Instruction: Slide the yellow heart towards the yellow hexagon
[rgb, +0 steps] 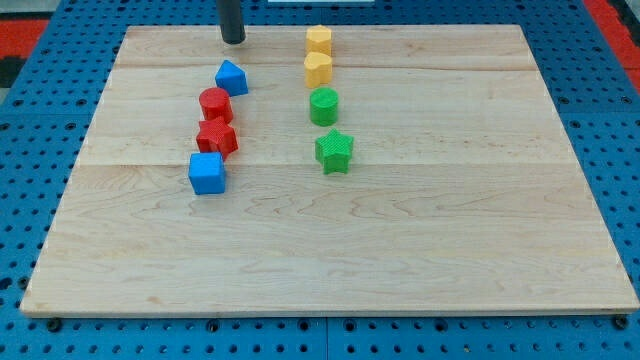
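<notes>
The yellow hexagon (318, 40) stands near the view's top edge of the wooden board (450, 230). The yellow heart (318, 69) lies just below it, almost touching. My tip (233, 41) rests on the board at the view's top, left of the yellow hexagon and above the blue triangular block (231, 77). The tip touches no block.
A red cylinder (215, 104), a red star (217, 137) and a blue cube (207, 172) run down the left column. A green cylinder (324, 105) and a green star (334, 151) sit below the yellow heart. Blue pegboard surrounds the board.
</notes>
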